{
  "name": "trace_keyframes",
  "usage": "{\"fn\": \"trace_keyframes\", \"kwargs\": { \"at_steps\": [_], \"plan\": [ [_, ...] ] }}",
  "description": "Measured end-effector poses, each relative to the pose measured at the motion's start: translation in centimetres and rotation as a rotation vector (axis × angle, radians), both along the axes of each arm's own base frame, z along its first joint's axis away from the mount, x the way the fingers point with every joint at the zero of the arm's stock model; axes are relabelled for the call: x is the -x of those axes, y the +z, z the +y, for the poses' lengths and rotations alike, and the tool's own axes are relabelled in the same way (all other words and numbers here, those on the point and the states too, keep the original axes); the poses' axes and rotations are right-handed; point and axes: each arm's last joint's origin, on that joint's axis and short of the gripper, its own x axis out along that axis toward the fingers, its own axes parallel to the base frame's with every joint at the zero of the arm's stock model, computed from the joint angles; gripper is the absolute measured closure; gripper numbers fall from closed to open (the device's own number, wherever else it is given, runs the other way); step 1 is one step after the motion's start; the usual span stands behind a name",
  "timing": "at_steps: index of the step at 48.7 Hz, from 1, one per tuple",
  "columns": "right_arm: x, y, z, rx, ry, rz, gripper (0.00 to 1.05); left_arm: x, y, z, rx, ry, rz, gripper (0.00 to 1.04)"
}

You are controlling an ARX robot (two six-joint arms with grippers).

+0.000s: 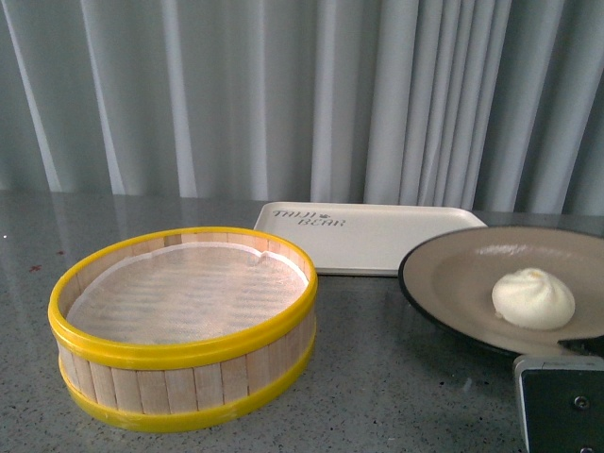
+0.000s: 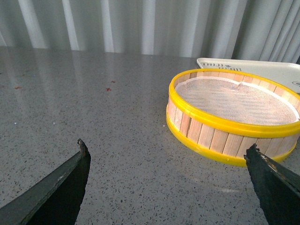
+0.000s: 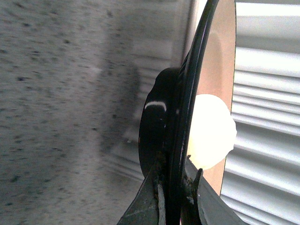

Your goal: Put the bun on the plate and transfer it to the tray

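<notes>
The cream-white bun (image 1: 533, 297) sits on the tan plate with a black rim (image 1: 453, 278) at the right of the front view. My right gripper (image 1: 576, 347) is shut on the plate's near rim and holds it a little above the table. In the right wrist view the plate (image 3: 187, 112) shows edge-on between the jaws of my right gripper (image 3: 174, 180), with the bun (image 3: 211, 131) on it. The cream-white tray (image 1: 377, 236) with dark lettering lies flat behind, apart from the plate. My left gripper (image 2: 166, 157) is open and empty above the table, to the left of the steamer basket.
A yellow-rimmed wooden steamer basket (image 1: 184, 326) with a white liner stands at front left, also in the left wrist view (image 2: 234, 115). The tray's corner (image 2: 253, 65) shows behind it. The speckled grey table (image 1: 377, 377) runs back to a pale curtain (image 1: 302, 94).
</notes>
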Motion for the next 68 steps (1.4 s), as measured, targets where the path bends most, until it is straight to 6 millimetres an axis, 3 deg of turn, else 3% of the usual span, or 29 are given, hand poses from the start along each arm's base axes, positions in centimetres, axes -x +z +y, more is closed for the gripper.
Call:
{"fn": "trace_keyframes", "kwargs": {
  "at_steps": [7,14,21,30,45,68],
  "plan": [
    [-0.5,2.4,-0.2,-0.05,0.029,-0.118,1.02,0.0,0.0,0.0,0.0,0.0,0.0,0.07],
    [-3.1,5.5,-1.7,-0.122,0.098,-0.158,1.02,0.0,0.0,0.0,0.0,0.0,0.0,0.07],
    [-6.1,6.7,-3.7,-0.136,0.097,-0.125,1.02,0.0,0.0,0.0,0.0,0.0,0.0,0.07],
    [-10.2,6.7,-5.8,-0.128,0.094,-0.056,1.02,0.0,0.0,0.0,0.0,0.0,0.0,0.07],
    [-14.6,6.0,-6.6,-0.094,0.153,0.054,1.02,0.0,0.0,0.0,0.0,0.0,0.0,0.07],
    [-18.7,4.2,-6.8,-0.073,0.17,0.087,1.02,0.0,0.0,0.0,0.0,0.0,0.0,0.07]
  ]
}}
